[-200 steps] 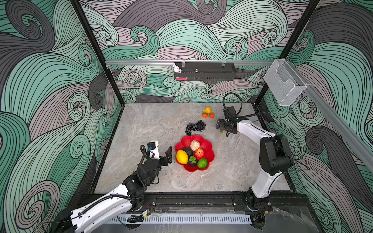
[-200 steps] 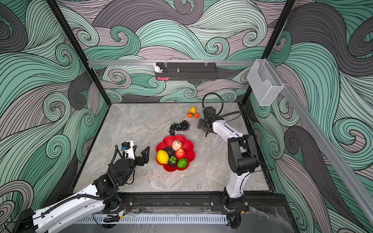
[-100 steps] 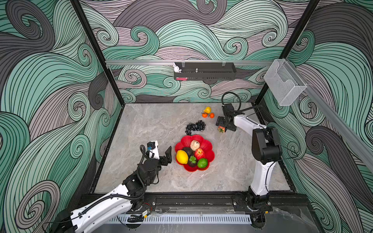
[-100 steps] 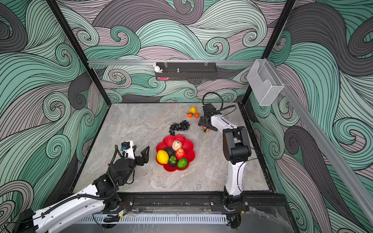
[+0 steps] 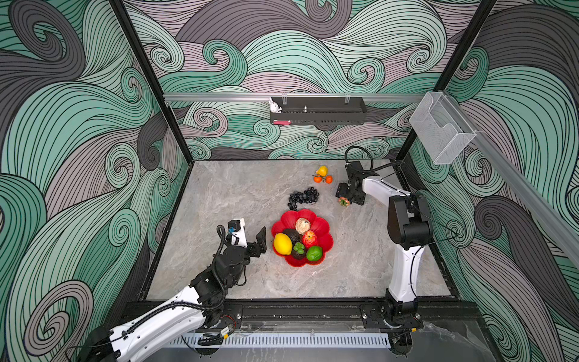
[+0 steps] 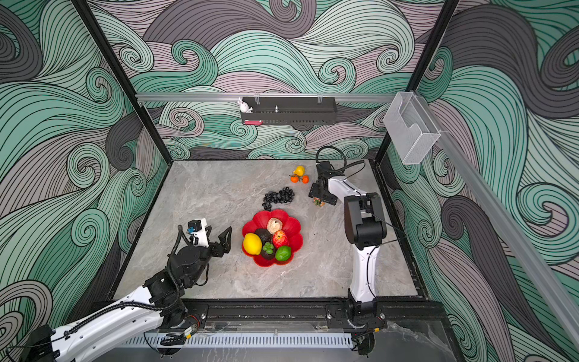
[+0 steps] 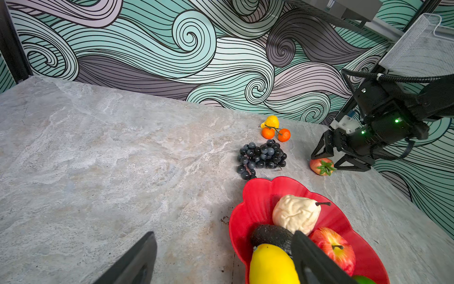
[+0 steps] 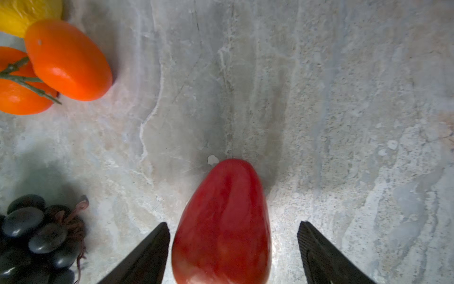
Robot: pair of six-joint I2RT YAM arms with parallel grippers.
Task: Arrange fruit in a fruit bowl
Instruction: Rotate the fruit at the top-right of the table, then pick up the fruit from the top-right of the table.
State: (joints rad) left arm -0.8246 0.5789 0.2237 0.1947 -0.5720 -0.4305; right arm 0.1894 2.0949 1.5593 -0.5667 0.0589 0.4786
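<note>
Right arm's elbow has swung inward from the enclosure's side since a second ago, while the right pincer [image 5: 347, 198] has kept nearly the same spot near the back right of the grey marbled surface [image 5: 235, 194]. Its jaws have narrowed slightly but are still apart. They straddle a small red fruit [image 7: 320, 167] with a green leafy cap, which lies on the surface. In the right wrist view one finger [image 8: 147, 253] sits just beside the fruit's flank and the other stands clear of it. Left arm unchanged: left pincer [image 6: 219, 233] spread wide, empty, hovering just beside the near-left rim of the red scalloped bowl [image 5: 323, 225]. Bowl contents as before: lemon [image 5: 282, 243], avocado [image 5: 291, 234], pear [image 5: 302, 225], apple [image 5: 309, 238], mangosteen [image 5: 298, 250], lime [image 5: 314, 253]. Outside the bowl, a black grape bunch [image 5: 303, 197] lies near its far rim. A yellow pear [image 5: 322, 171] and two tangerines [image 5: 318, 179] sit clustered together toward the back wall. The red fruit lies well apart from the bowl.
</note>
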